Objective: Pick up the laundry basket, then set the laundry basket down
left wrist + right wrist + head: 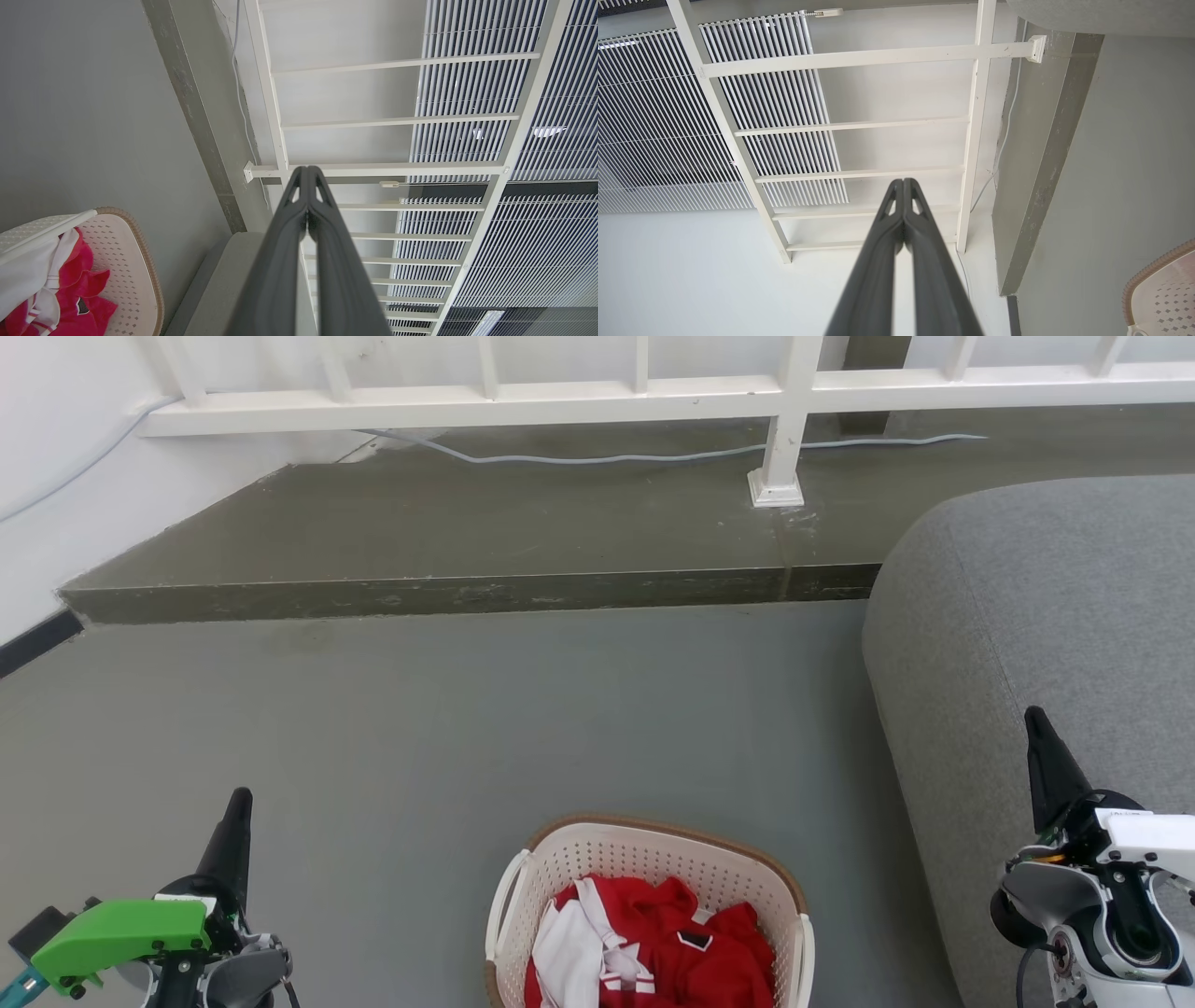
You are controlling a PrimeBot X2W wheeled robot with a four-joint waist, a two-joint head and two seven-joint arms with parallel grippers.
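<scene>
The laundry basket (653,859), cream perforated plastic with a brown woven-look rim, stands on the grey floor at the bottom middle of the head view, holding red and white clothes. Its rim also shows in the left wrist view (140,261) and the right wrist view (1153,270). My left gripper (238,803) is at the lower left, well apart from the basket, fingers pressed together and empty (307,173). My right gripper (1034,721) is at the lower right beside the sofa, also shut and empty (903,184).
A grey sofa (1046,616) fills the right side. A raised dark step (467,588) with a white railing (560,397) and a loose cable (653,455) runs across the back. White wall (56,476) at left. Open grey floor (467,728) lies ahead of the basket.
</scene>
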